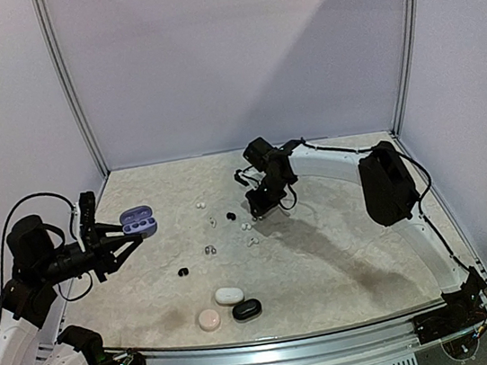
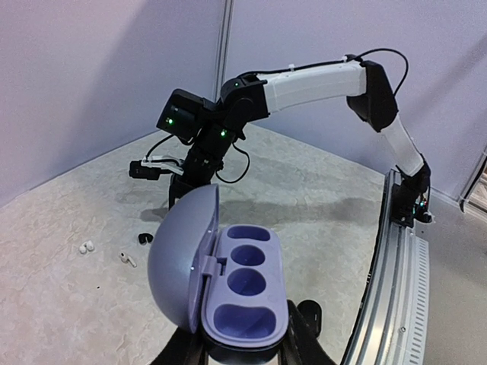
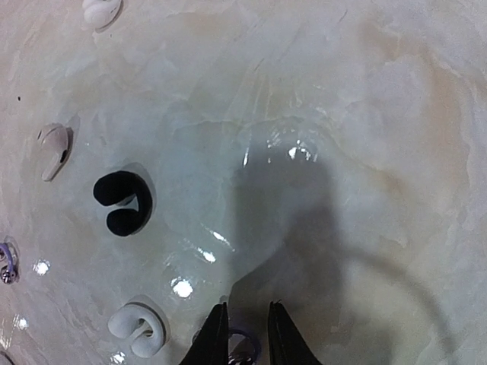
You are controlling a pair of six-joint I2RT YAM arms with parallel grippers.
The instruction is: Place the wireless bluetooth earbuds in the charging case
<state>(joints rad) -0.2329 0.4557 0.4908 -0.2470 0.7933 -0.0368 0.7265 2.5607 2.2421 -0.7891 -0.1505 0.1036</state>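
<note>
My left gripper [image 2: 243, 348] is shut on the base of a purple charging case [image 2: 245, 293], holding it off the table at the left with the lid open and the wells empty; the top view shows the same case [image 1: 137, 221]. My right gripper [image 3: 245, 336] hangs low over the middle of the table, and the top view shows this gripper [image 1: 256, 208] there too. Its narrow jaws are slightly open over a small purple-ringed earbud [image 3: 243, 347], mostly cut off by the frame edge. Loose earbuds lie beside it: a black one [image 3: 122, 201] and white ones [image 3: 137, 328] [image 3: 53, 150].
Several more earbuds [image 1: 209, 250] are scattered mid-table, with a black one [image 1: 182, 271] nearer me. Three closed cases sit near the front edge: white [image 1: 229, 295], pink [image 1: 209, 319] and black [image 1: 247, 309]. A metal rail [image 1: 338, 342] runs along the near edge.
</note>
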